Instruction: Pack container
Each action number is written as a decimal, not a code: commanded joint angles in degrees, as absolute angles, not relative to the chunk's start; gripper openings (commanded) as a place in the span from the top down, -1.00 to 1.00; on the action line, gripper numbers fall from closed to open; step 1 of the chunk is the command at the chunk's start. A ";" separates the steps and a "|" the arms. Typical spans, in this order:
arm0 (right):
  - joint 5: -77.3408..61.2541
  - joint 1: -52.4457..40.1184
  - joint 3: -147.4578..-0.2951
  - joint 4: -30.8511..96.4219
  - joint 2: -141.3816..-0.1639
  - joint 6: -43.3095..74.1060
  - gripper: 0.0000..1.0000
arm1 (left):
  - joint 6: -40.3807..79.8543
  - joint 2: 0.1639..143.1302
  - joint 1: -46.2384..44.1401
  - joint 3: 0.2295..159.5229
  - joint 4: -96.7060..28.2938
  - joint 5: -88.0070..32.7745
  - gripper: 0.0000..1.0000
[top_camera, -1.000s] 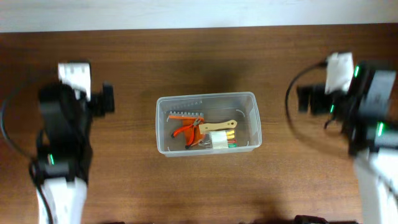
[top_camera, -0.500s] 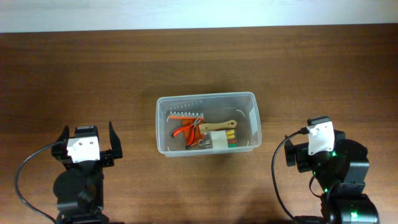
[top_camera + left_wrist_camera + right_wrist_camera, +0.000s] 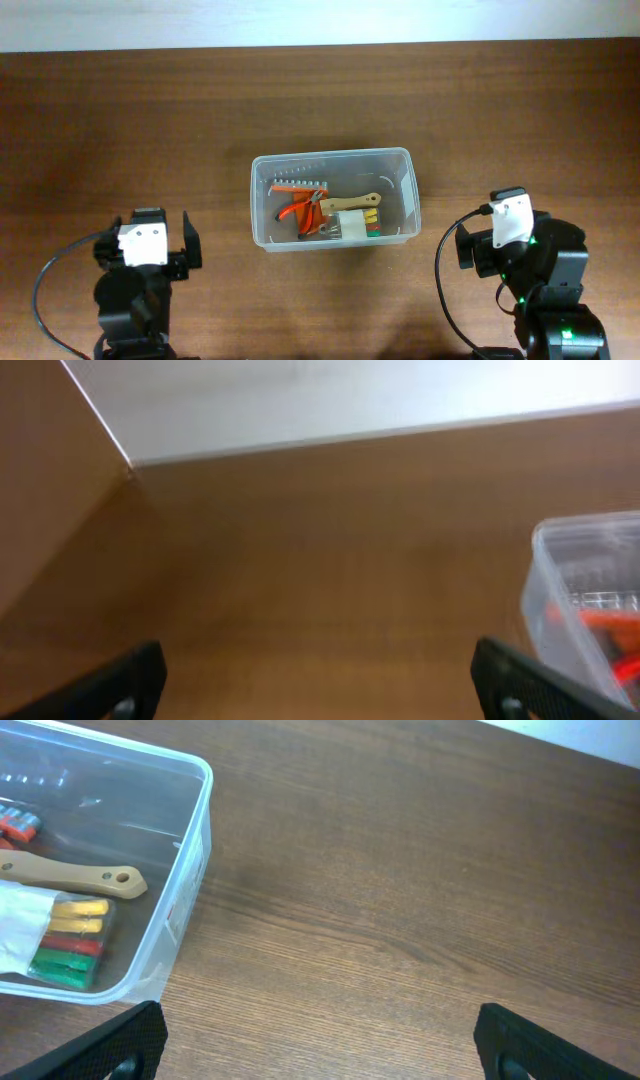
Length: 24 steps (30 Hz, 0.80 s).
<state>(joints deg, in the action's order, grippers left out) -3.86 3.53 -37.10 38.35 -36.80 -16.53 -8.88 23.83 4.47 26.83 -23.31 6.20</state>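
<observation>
- The clear plastic container sat at the middle of the wooden table, upright and without a lid.
- Inside it lay orange-handled pliers, a wooden-handled tool, a strip of small metal bits and a pack of yellow, red and green pieces, all below the rim.
- The contents looked the same as a second before; nothing had gone in or come out.
- What had changed was the arms: both had swung back from further out and folded at the near edge, well apart from the tub.
- My left gripper had its claw spread wide, holding nothing, with the tub at its far right.
- My right gripper was likewise spread and empty, near the tub's near-right corner.
- I judged the packing finished, the arms still moving.
</observation>
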 commanded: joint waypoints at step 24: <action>-2.96 2.59 -36.53 44.64 -11.14 -16.40 -0.98 | -8.19 23.44 4.29 26.65 -52.58 5.58 -0.99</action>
